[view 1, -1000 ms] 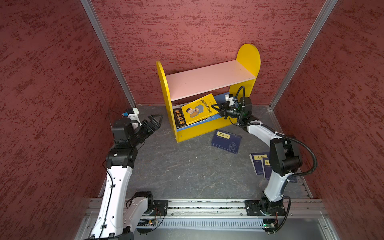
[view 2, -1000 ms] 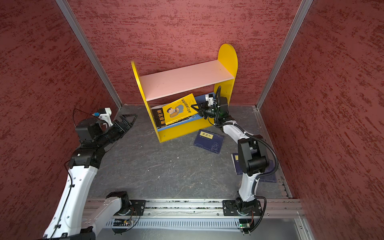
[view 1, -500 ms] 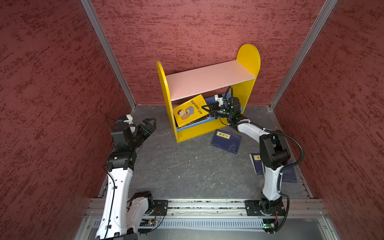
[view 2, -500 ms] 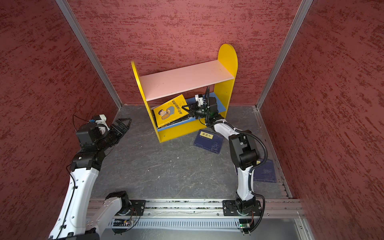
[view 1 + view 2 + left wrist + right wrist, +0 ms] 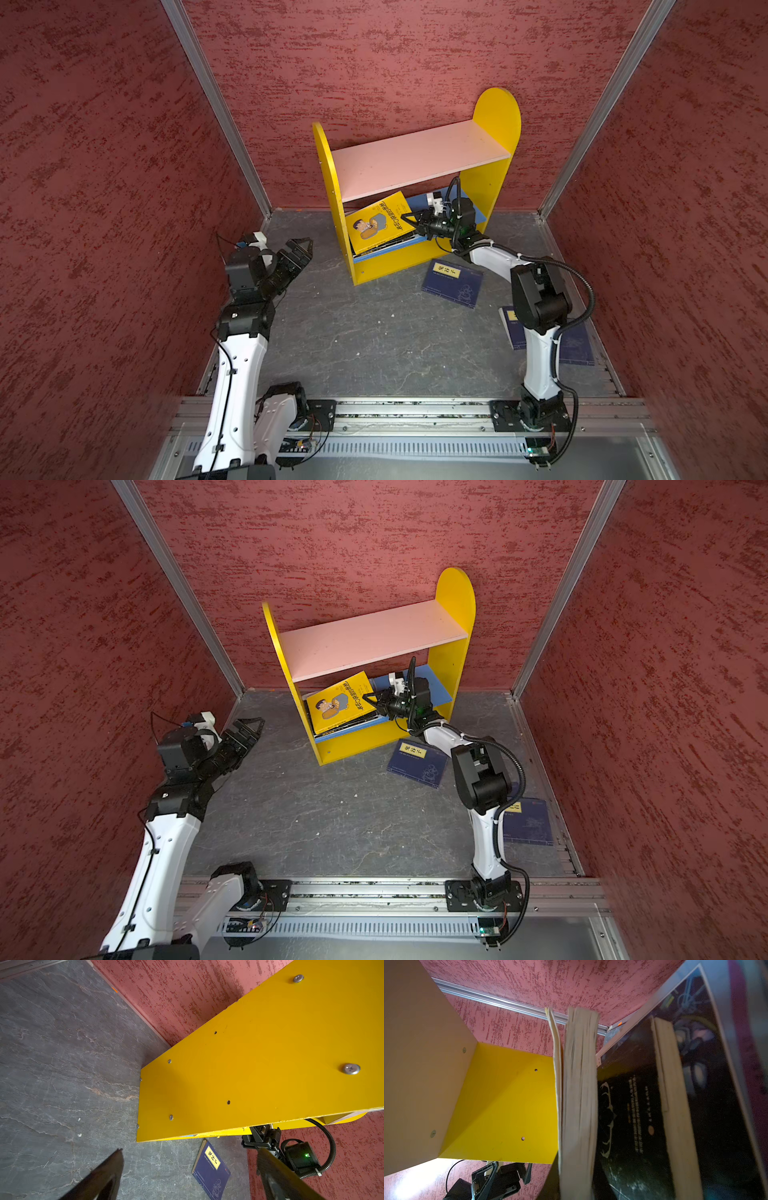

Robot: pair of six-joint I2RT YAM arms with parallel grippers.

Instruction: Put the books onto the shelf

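Note:
The shelf (image 5: 419, 160) stands at the back of the floor in both top views. My right gripper (image 5: 409, 219) reaches into its lower tier, shut on the yellow book (image 5: 380, 222) with the cartoon man. That book tilts over other books stacked on the blue board (image 5: 436, 688). In the right wrist view the held book's page edges (image 5: 579, 1105) run between my jaws, next to a black book (image 5: 633, 1115). One navy book (image 5: 453, 282) lies on the floor before the shelf, seen too in the left wrist view (image 5: 212, 1167). My left gripper (image 5: 300, 249) hangs open and empty left of the shelf.
More navy books (image 5: 528, 820) lie on the floor at the right, partly hidden by my right arm (image 5: 540, 299). Red walls close in on three sides. The shelf's yellow side panel (image 5: 259, 1064) fills the left wrist view. A metal rail (image 5: 415, 409) runs along the front.
My right gripper has pushed the yellow book further left into the lower tier. My left gripper has drawn back slightly from the shelf and stayed open.

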